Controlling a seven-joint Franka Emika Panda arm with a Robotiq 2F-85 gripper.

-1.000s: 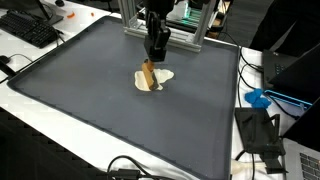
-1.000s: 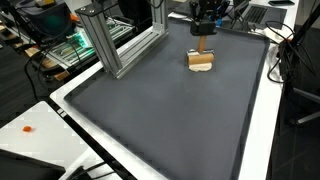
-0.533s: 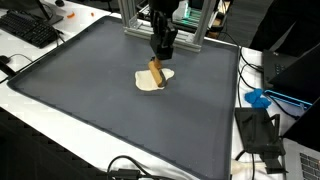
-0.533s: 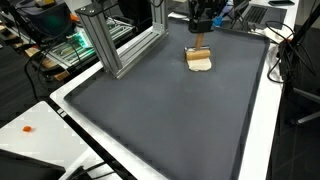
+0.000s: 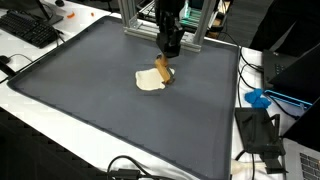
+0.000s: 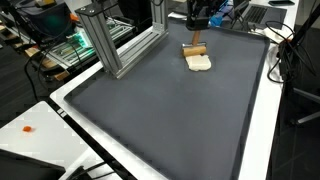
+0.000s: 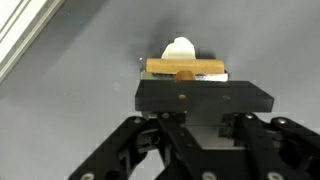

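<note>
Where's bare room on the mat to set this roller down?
The whole mat between the cream piece and the near rim is bare. Crowded only at the far rim: gripper, wooden roller, metal frame.

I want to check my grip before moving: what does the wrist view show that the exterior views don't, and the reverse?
Only the wrist view: the wooden roller lies crosswise beyond the fingers of the gripper, the pale flat piece peeking out beyond it. Only the exterior views: the roller rests tilted under the gripper on the pale piece's edge; the whole grey mat, the metal frame and, in an exterior view, a keyboard. Both: the gripper shut on the roller's handle, the pale piece, the mat.
</note>
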